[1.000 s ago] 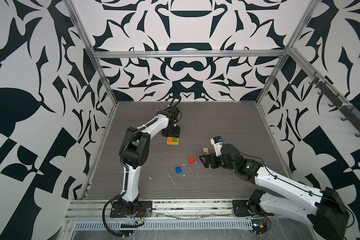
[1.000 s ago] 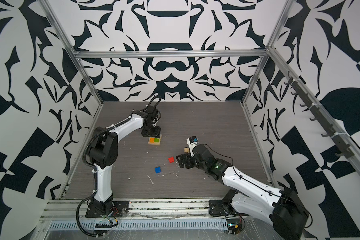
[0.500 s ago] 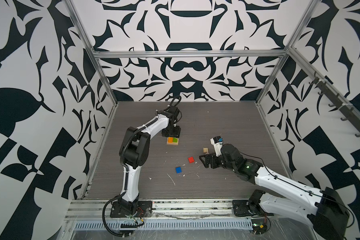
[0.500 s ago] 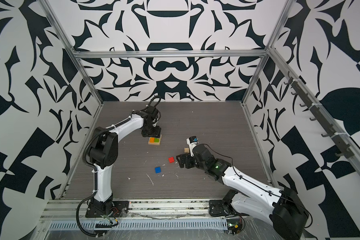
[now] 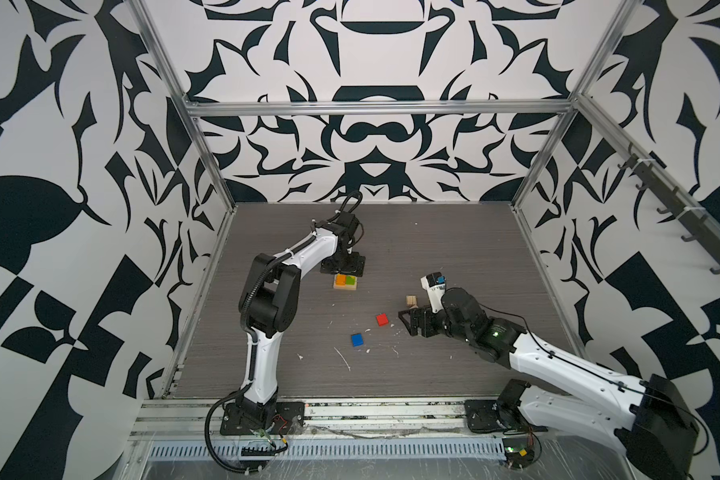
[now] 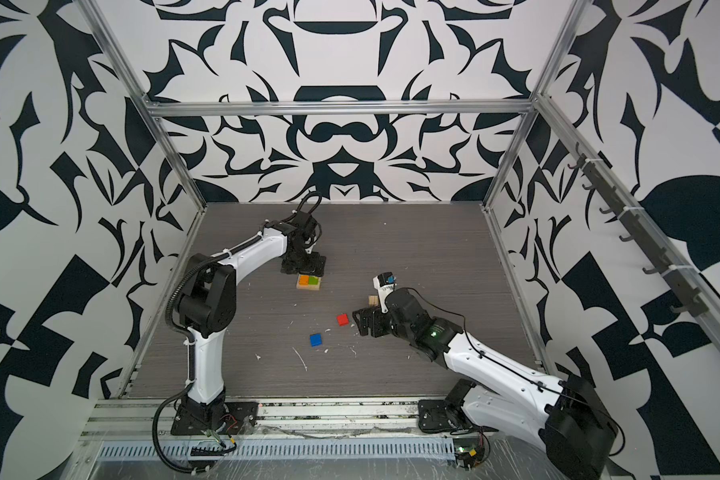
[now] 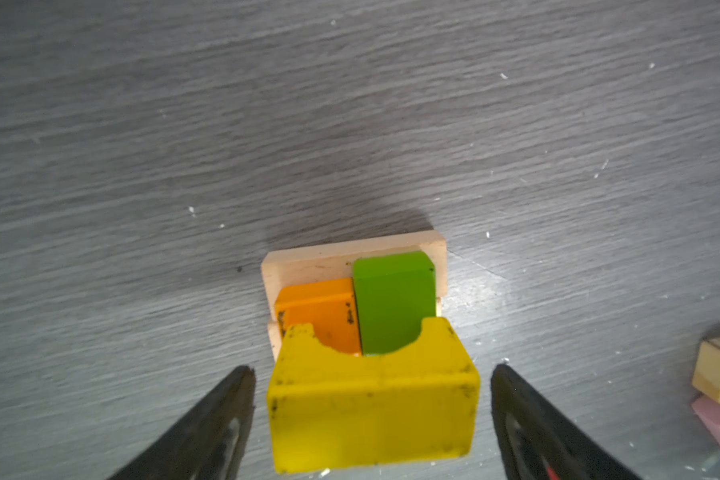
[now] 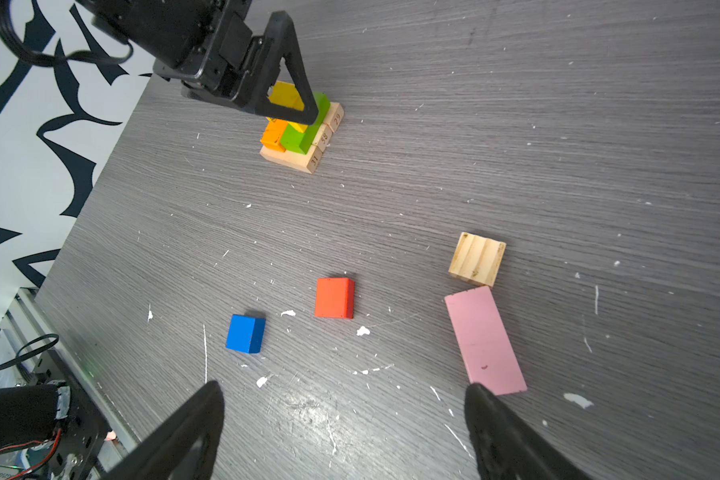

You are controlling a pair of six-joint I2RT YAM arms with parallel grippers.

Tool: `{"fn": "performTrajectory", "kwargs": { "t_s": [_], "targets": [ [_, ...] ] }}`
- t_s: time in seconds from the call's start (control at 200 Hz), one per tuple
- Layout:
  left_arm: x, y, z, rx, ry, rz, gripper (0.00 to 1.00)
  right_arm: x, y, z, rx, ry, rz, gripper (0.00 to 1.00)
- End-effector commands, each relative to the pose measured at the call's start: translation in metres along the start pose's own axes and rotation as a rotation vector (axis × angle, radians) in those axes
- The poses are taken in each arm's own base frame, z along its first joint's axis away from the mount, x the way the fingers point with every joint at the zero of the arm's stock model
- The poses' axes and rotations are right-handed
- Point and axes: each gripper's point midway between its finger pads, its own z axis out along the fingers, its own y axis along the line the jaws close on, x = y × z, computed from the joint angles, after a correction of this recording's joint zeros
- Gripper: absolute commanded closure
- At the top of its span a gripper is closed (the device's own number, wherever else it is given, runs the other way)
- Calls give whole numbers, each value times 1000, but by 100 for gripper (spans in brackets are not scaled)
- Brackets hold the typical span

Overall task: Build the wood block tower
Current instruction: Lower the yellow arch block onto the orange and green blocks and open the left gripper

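One yellow block (image 7: 371,415) on the orange-green layer (image 7: 391,303) — left end effector (image 7: 373,370) spread either side; I fear a finger clips it lifting away. Right end effector (image 8: 345,385) spread, empty.

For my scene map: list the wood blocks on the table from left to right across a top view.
orange block → blue block → red block → tan cube. The green block is left out, since it overlaps the blue block from side to side.
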Motion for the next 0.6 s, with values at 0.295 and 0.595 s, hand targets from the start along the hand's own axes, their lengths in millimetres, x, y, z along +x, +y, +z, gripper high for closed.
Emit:
{"fn": "performTrajectory", "kwargs": {
  "t_s": [0.295, 0.595],
  "targets": [
    [-14, -6, -41, 36, -72, 0, 0, -21, 15, -6, -30, -52, -12, 6],
    [-12, -15, -77, 91, -132, -21, 0, -22, 11, -12, -16, -68, 7, 6]
  ]
}}
